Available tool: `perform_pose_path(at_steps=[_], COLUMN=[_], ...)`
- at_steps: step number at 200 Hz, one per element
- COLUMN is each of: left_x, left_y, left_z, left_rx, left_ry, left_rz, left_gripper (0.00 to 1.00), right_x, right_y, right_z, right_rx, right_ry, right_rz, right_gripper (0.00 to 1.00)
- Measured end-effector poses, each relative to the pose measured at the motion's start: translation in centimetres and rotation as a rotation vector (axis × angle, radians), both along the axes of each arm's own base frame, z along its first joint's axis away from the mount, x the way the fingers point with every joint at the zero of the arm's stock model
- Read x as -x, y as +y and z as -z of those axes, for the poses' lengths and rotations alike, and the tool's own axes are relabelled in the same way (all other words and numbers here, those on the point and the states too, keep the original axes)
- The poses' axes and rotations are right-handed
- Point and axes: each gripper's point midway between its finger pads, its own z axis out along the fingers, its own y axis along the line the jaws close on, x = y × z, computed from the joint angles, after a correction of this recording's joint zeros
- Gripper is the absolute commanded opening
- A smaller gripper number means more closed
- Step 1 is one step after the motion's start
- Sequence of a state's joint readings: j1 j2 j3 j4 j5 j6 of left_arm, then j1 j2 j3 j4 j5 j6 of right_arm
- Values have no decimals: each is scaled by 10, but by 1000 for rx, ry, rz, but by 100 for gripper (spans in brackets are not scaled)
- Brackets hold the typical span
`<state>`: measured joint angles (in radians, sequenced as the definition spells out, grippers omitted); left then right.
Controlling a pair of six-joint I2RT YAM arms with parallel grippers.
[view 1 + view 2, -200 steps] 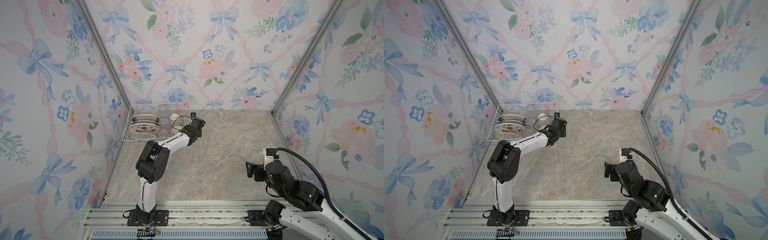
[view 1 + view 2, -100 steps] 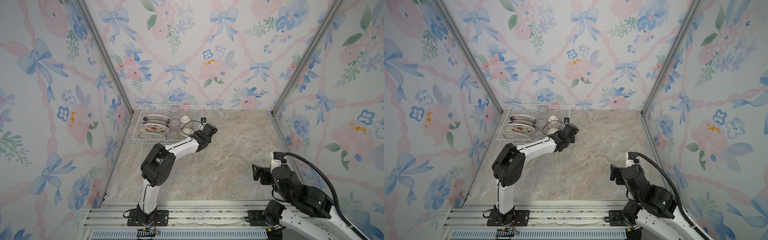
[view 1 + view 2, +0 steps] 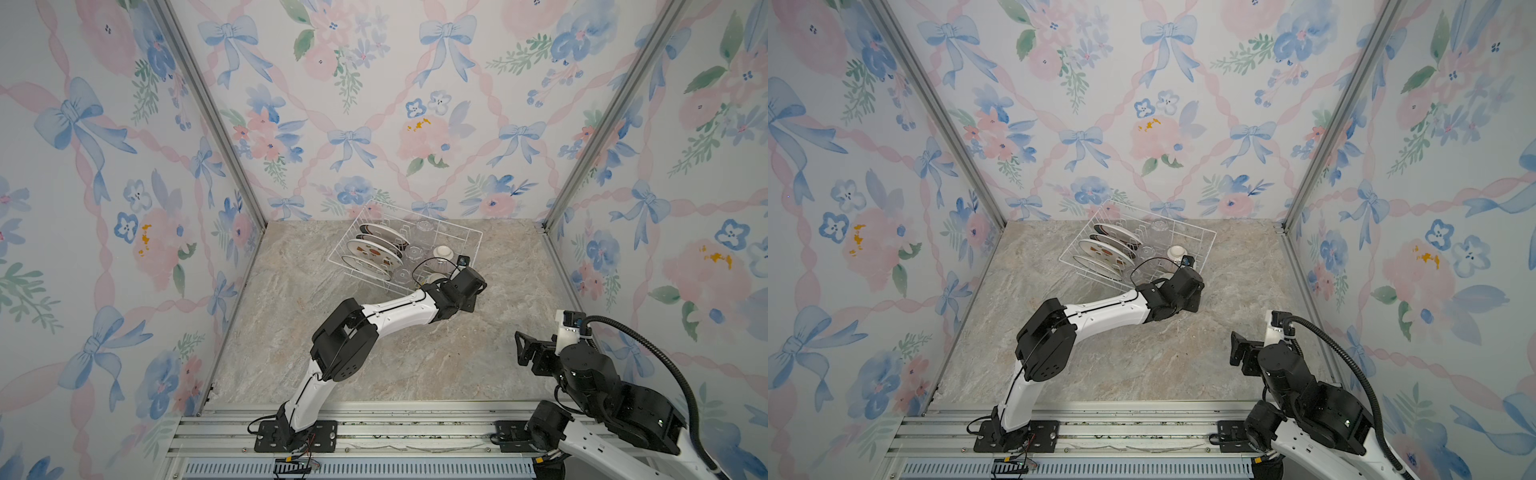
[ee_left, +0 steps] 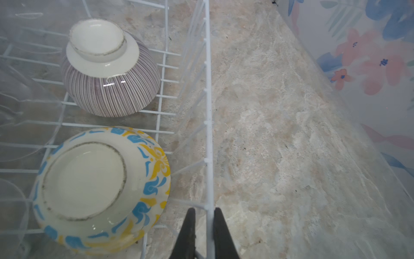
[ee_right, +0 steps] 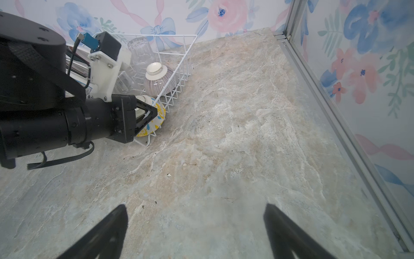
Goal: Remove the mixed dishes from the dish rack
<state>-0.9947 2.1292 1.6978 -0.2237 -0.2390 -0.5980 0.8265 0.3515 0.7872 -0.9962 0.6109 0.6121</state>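
At the back of the table (image 3: 316,332), close to the flowery wall, sits the white dish rack (image 3: 471,249). It is turned at a slant. Four plates (image 3: 374,252) stand on their edges in the left side of the rack. Clear cups (image 3: 416,252) sit in a row down the middle. Two bowls sit upside down along the right side. A purple striped bowl (image 4: 112,89) is farther back, and a yellow and blue bowl (image 4: 94,183) is at the near corner. The two bowls are just beside each other, but I cannot tell if they touch.

The left claw (image 4: 205,210) is at the near right corner of the rack, just beside the yellow and blue bowl. Its two fingers are close together, one on each side of the rack's top wire. The wire looks to touch one finger, and a thin gap shows by the other. I cannot tell if the claw is squeezing the wire.

The right claw (image 5: 195,210) is wide open with nothing in it. It hangs over the bare table near the front right, well apart from the rack.
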Motion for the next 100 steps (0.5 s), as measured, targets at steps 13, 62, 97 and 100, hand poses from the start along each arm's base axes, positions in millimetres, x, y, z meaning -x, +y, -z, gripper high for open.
perform_pose_path(at_steps=[13, 62, 97, 100], left_x=[5, 13, 10, 9], left_y=[-7, -2, 30, 36], left_z=[-1, -45, -109, -115], left_rx=[16, 56, 120, 125], left_ry=[11, -43, -131, -139], left_rz=[42, 98, 78, 71], left_gripper=[40, 96, 98, 98], right_x=[0, -4, -17, -18], right_y=[-1, 3, 18, 20], right_z=[-1, -2, 5, 5], right_rx=[-8, -4, 50, 55], right_ry=[-2, 19, 78, 84], right_rz=[7, 22, 16, 15], right_gripper=[97, 97, 97, 97])
